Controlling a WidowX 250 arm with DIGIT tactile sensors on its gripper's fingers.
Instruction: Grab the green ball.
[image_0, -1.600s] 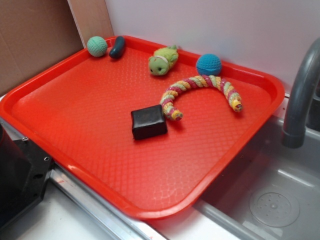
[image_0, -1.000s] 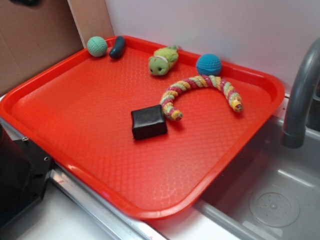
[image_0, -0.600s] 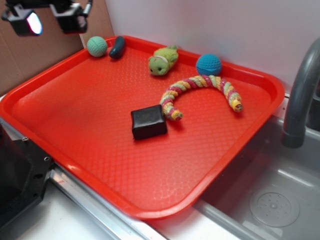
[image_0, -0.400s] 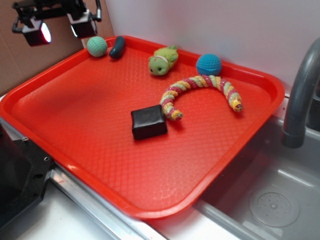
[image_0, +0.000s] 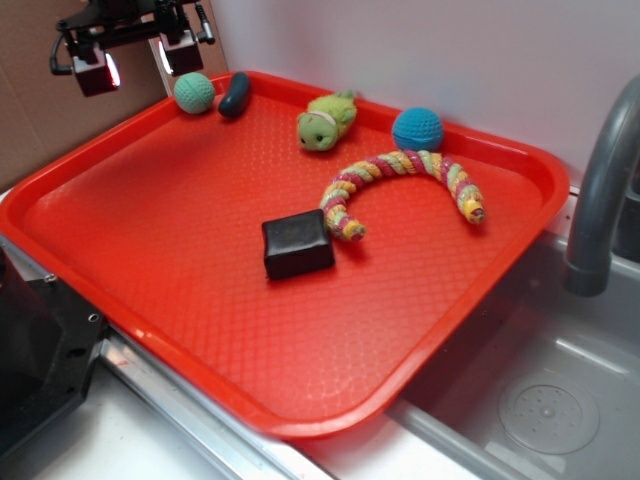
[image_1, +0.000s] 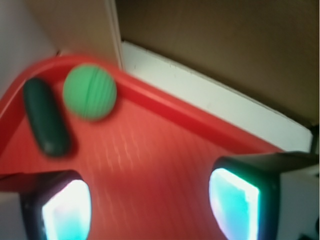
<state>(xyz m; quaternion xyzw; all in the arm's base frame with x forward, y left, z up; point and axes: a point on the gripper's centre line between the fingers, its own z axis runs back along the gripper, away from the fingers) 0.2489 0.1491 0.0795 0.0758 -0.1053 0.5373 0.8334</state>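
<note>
The green ball (image_0: 194, 92) is a small teal-green yarn ball in the far left corner of the red tray (image_0: 180, 280); the wrist view shows the green ball (image_1: 90, 91) up ahead, left of centre. My gripper (image_0: 138, 62) hovers just left of the ball, over the tray's far left rim, apart from it. Its jaws stand wide open with nothing between them. In the wrist view the gripper (image_1: 150, 202) has bare tray floor between its two fingers (image_1: 235, 202).
A dark oblong piece (image_0: 235, 93) lies right beside the ball. Along the back sit a yellow-green plush animal (image_0: 326, 121) and a blue knitted ball (image_0: 417, 129). A striped yarn worm (image_0: 400, 180) and a black block (image_0: 296, 243) lie mid-tray. A sink with faucet (image_0: 600, 190) is at right.
The gripper has come into view at the top left and moved right toward the green ball, staying open. Nothing on the tray has moved.
</note>
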